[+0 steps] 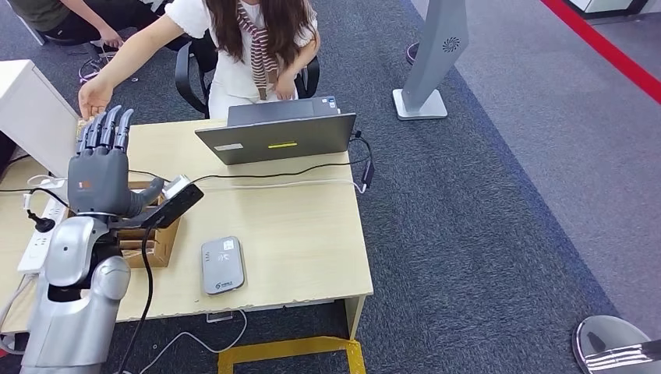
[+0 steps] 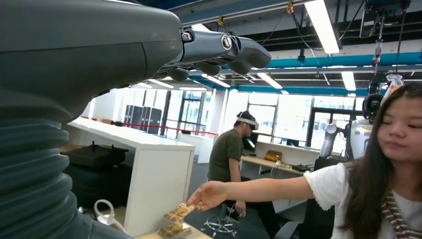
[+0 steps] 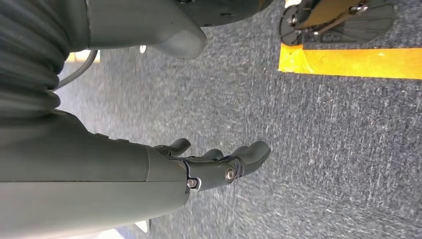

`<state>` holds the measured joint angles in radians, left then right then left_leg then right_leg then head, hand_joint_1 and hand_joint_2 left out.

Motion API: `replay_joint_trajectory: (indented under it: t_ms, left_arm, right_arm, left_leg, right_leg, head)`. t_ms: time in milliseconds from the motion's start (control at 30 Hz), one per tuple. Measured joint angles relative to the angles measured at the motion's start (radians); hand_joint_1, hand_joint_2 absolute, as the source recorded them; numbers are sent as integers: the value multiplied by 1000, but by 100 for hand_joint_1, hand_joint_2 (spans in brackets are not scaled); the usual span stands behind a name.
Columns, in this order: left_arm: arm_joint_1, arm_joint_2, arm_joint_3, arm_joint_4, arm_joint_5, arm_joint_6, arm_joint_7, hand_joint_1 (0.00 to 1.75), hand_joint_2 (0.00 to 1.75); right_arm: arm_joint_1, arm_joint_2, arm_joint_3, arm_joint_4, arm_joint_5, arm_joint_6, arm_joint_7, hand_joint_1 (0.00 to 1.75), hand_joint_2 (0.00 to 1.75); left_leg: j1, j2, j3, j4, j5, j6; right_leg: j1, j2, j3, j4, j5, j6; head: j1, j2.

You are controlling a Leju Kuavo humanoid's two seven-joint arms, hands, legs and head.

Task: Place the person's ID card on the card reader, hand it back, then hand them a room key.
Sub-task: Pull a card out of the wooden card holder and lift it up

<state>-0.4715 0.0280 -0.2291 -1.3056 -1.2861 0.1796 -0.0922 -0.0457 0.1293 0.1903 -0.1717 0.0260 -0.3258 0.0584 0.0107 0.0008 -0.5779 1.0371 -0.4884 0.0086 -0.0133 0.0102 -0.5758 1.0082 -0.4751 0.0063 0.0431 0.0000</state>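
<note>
My left hand (image 1: 100, 164) is raised over the table's left side, fingers (image 2: 226, 49) straight and apart, holding nothing. Beyond it a seated person stretches an arm out, and their hand (image 1: 95, 97) (image 2: 208, 195) touches a small stack of patterned cards (image 2: 175, 217) at the table's far left corner. The grey card reader (image 1: 223, 265) lies flat near the front edge, to the right of my left hand, with nothing on it. My right hand (image 3: 219, 162) hangs beside my body over the carpet, fingers loosely extended and empty.
An open grey laptop (image 1: 277, 136) stands at the back of the wooden table (image 1: 312, 234), with cables running across. A cardboard box (image 1: 156, 238) sits under my left wrist and a white power strip (image 1: 37, 238) to its left. Yellow tape (image 1: 288, 351) marks the floor.
</note>
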Motion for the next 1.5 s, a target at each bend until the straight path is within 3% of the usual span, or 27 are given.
replay_joint_trajectory:
  t_ms: [100, 300, 433, 500, 1000, 1500]
  left_arm:
    - [56, 11, -8, -57, 6, -18, -19, 0, 175]
    - [89, 19, -14, -78, 6, -24, -23, 0, 175]
    - [266, 101, -30, -113, -34, -38, 17, 0, 175]
    - [296, 140, -30, -84, -51, -41, 44, 0, 175]
    - [244, 167, 66, 110, -92, -33, 116, 0, 175]
    - [220, 168, 161, 188, -116, 27, 152, 0, 175]
  right_arm:
    - [2, 0, -9, 0, -12, -2, -7, 0, 175]
    - [2, 1, -13, 0, -15, -2, -7, 0, 175]
    - [7, 2, -34, 0, -22, 0, -3, 0, 175]
    - [8, 3, -41, 0, -19, 1, -2, 0, 175]
    - [8, -9, -44, 0, 3, 67, -14, 0, 175]
    - [8, -13, -44, 0, 17, 74, -14, 0, 175]
  left_leg:
    - [0, 0, 0, 0, -1, 0]
    - [0, 0, 1, 0, -1, 0]
    - [1, 0, 0, 0, 0, -1]
    - [1, 0, 0, 0, 0, -1]
    - [1, -1, 0, 0, 0, -1]
    - [1, -1, 0, 0, 0, -1]
  right_leg:
    - [0, 0, 0, 0, 0, 0]
    - [0, 0, 0, 0, 0, 0]
    - [0, 0, 0, 0, -1, 0]
    - [0, -1, 0, 0, -1, 0]
    - [1, -1, 0, 0, 0, 0]
    - [1, -1, 0, 0, 0, 0]
  head:
    - [0, 0]
    - [0, 0]
    - [0, 0]
    - [0, 0]
    - [0, 0]
    - [0, 0]
